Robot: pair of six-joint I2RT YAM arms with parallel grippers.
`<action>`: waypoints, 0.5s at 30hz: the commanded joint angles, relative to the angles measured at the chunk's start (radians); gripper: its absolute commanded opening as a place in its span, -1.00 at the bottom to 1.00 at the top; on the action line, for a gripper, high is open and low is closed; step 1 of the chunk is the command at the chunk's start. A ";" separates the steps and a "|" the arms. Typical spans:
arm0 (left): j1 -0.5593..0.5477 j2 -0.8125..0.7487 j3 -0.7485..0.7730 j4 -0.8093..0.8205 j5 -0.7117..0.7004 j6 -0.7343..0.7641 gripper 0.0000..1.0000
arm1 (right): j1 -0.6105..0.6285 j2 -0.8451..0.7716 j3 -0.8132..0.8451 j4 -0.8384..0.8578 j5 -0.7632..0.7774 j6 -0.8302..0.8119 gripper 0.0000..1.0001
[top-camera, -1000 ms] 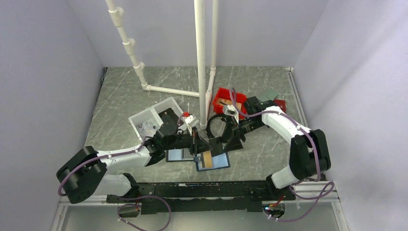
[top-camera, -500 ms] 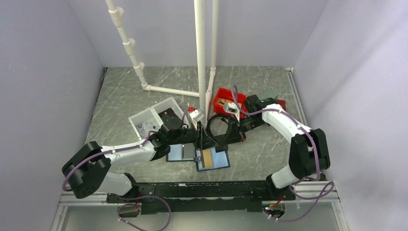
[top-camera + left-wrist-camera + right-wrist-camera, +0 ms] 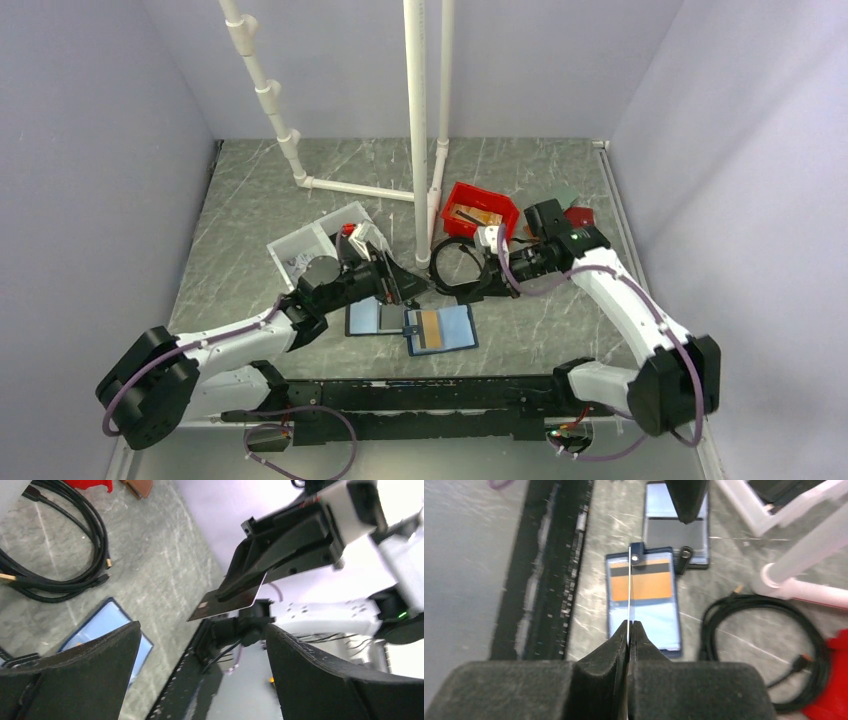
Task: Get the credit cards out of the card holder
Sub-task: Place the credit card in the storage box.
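Note:
The navy card holder lies open on the table near the front rail, light-blue side up. One gold-orange credit card with a black stripe rests in it. My right gripper is shut on a second credit card, held edge-on above the holder. From the left wrist, that card sticks out of the right gripper. My left gripper is open and holds nothing. It sits left of the card, apart from it.
A black-edged folio lies just left of the holder, under my left arm. A black cable coil, a red bin, a white tray and a white pipe stand lie behind. A black rail runs along the front.
My right gripper has shut on the upright card. My left gripper has opened, let go of it and risen a little. The right arm has swung its elbow outward.

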 commanded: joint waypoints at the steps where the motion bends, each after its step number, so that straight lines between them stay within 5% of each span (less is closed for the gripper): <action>1: 0.013 -0.039 0.014 0.065 -0.031 -0.278 0.99 | 0.006 -0.127 -0.030 0.163 0.105 -0.100 -1.00; 6: 0.010 0.020 0.014 0.186 -0.032 -0.579 0.93 | 0.009 -0.130 0.019 0.072 0.110 -0.311 -1.00; 10: -0.040 0.055 0.041 0.212 -0.078 -0.673 0.87 | 0.003 -0.169 -0.034 0.121 0.032 -0.337 -1.00; 15: -0.123 0.028 0.186 -0.199 -0.171 -0.664 0.84 | -0.010 -0.206 -0.103 0.121 0.011 -0.406 -1.00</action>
